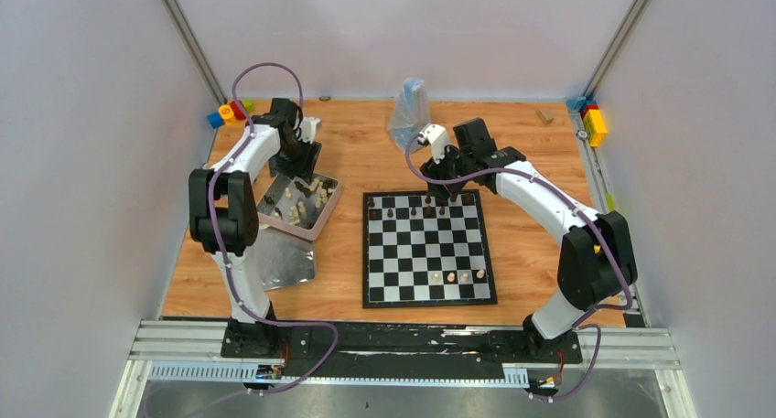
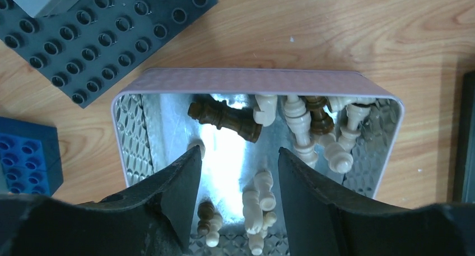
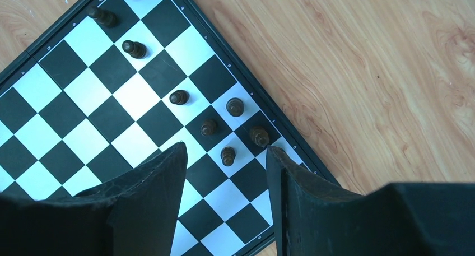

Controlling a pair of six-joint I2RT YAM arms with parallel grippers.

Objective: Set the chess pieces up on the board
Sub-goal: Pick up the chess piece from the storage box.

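The wooden table (image 1: 549, 171) carries everything I work over. At its middle, just ahead of my two bases, lies the board (image 1: 428, 246). It is flat and square, with its edges running nearly parallel to the table's near edge. In my right wrist view it sits on the diagonal, with one corner toward the lower right.

Left of the board, under my left arm, is the open silver tin (image 1: 325, 215). A silver lid (image 1: 285, 264) lies flat just nearer to me. Outside the tin lie a dark grey studded plate (image 2: 106, 32) and a blue brick (image 2: 25, 155).

My left gripper (image 2: 238, 150) hangs over the tin with its fingers apart and nothing clamped between them. My right gripper (image 3: 225, 149) hovers over the board's far edge, its fingers likewise apart. One small dark piece (image 3: 228, 156) stands upright in the gap, far narrower than it and touching neither finger as far as I can see.

The other dark pieces (image 1: 425, 210) stand upright along the board's two far rows. Four cream pieces (image 1: 458, 277) stand upright near its near edge.

Inside the tin, a tall dark piece (image 2: 224, 117) lies on its side, its long axis slanting from upper left to lower right in my wrist view. Its head is the upper left end. To its right is a loose cream heap (image 2: 299, 133) — most of these lie with their long axes toward the far wall. More fallen cream ones (image 2: 259, 197) lie below my fingers.
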